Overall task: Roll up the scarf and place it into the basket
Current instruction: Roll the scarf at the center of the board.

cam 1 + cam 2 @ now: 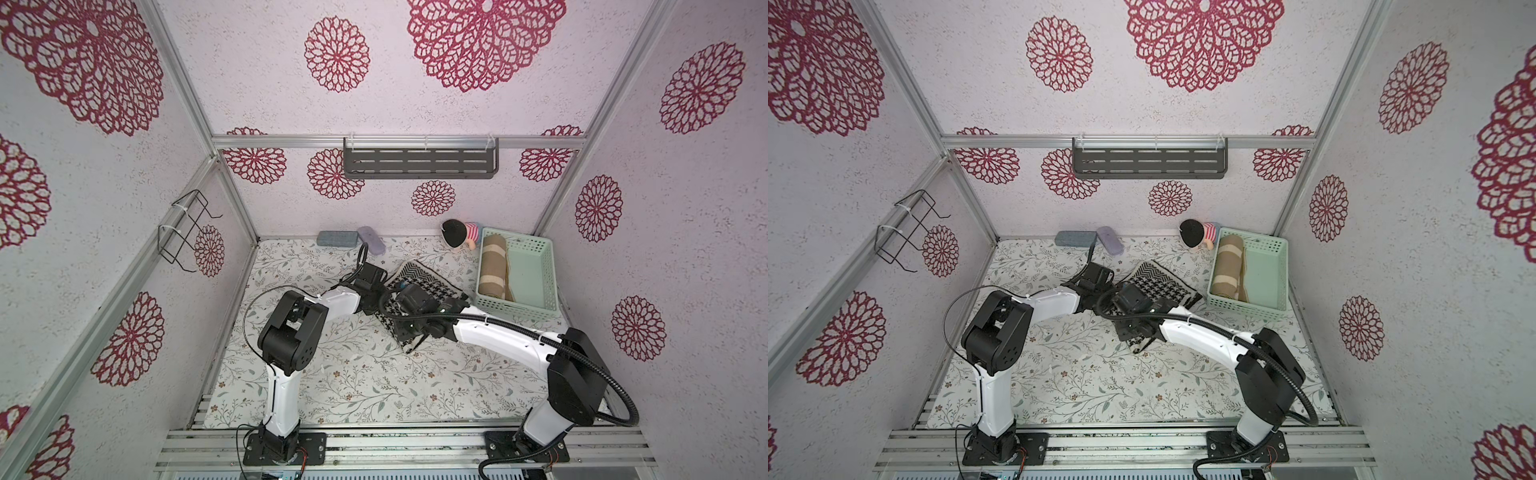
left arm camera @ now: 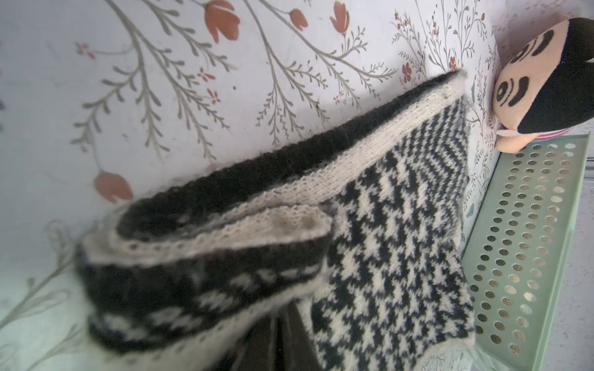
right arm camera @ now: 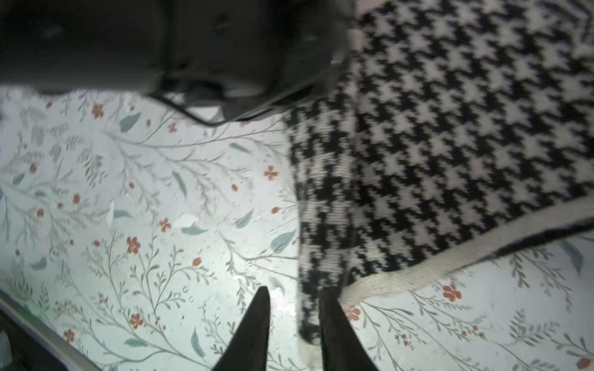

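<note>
Houndstooth scarf [image 1: 428, 282] part-folded beside the basket [image 1: 515, 308].
Left fingers [image 2: 289, 347] pinch its raised fold; right fingers [image 3: 334, 331] slightly apart, hovering well above it.

I'm driving two arms of glossy white shells, left arm [image 1: 282, 399] and right arm [image 1: 498, 336], jointed by boxy black housings [image 1: 291, 332]. A ribbed black conduit [image 1: 515, 327] follows the right, a thin black cable [image 1: 248, 311] the left. Screwed black base plates [image 1: 316, 446] anchor both. The right gripper [image 3: 294, 295] has tapered black fingers [image 3: 254, 331].
</note>
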`<action>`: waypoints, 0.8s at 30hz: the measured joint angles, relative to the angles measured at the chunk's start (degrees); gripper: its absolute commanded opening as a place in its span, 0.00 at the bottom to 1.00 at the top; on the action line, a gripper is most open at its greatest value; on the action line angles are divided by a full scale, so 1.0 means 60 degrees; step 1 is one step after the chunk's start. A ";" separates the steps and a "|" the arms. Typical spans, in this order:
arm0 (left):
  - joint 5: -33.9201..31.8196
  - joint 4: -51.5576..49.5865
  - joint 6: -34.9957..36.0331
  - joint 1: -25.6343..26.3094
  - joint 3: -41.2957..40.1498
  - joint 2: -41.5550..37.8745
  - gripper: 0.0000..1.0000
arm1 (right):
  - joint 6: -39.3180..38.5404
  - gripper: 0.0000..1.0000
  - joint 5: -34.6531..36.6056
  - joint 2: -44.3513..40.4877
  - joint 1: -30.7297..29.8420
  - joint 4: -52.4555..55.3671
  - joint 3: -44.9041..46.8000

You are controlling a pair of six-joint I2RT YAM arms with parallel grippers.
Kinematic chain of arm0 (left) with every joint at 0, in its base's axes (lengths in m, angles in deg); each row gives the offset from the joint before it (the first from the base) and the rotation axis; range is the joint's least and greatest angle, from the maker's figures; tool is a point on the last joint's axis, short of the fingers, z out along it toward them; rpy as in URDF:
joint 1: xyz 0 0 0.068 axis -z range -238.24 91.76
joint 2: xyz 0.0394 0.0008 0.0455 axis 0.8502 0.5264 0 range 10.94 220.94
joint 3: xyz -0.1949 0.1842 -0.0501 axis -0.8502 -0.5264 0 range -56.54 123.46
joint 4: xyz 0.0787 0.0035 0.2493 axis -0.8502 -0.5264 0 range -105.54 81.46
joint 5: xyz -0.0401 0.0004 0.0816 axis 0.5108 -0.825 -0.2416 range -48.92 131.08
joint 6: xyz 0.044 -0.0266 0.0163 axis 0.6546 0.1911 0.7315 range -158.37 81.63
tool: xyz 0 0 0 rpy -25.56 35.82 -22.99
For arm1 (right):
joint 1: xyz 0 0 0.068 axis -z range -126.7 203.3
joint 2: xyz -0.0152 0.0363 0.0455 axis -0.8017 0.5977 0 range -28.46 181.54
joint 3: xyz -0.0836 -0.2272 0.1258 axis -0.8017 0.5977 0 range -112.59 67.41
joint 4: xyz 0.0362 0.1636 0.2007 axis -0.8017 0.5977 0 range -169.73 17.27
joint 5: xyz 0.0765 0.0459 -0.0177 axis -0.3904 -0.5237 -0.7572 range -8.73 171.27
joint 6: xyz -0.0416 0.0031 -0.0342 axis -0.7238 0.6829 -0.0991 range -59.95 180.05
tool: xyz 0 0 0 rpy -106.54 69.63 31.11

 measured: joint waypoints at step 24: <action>-0.0033 0.0025 -0.0073 -0.0007 -0.0018 -0.0015 0.14 | -0.2339 0.66 0.1606 0.1883 0.0368 -0.0568 0.0208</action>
